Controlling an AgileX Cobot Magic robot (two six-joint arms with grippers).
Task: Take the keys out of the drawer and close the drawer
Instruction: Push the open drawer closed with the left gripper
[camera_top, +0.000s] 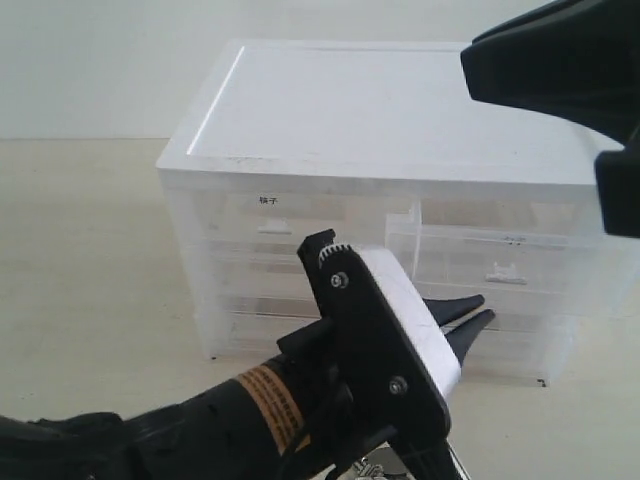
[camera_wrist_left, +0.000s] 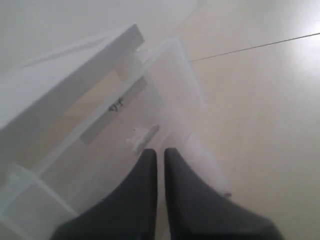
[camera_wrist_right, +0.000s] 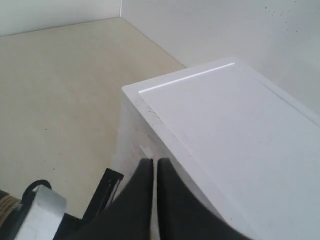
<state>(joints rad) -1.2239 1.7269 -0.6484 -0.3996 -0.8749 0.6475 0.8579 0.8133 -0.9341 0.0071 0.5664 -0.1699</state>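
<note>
The drawer (camera_top: 500, 255), half-width, translucent and faintly labelled, sits at the cabinet's upper right and stands a little way out. Its small white tab handle (camera_wrist_left: 145, 134) shows in the left wrist view. My left gripper (camera_top: 485, 307) (camera_wrist_left: 160, 152) is shut and empty, its tips just below that handle and close to the drawer front; whether they touch it I cannot tell. My right gripper (camera_wrist_right: 154, 161) is shut with nothing in it and hangs above the cabinet's front top edge, large at the top right (camera_top: 560, 60). No blue fob shows. A bit of silver metal (camera_top: 370, 466) under the left arm may be the keys.
The white plastic cabinet (camera_top: 400, 110) has a flat lid. Its other half-width drawer (camera_top: 268, 215), labelled in bold black characters, is shut. Full-width drawers (camera_top: 270, 275) lie below. The left arm (camera_top: 250, 410) fills the foreground over the beige tabletop (camera_top: 90, 260).
</note>
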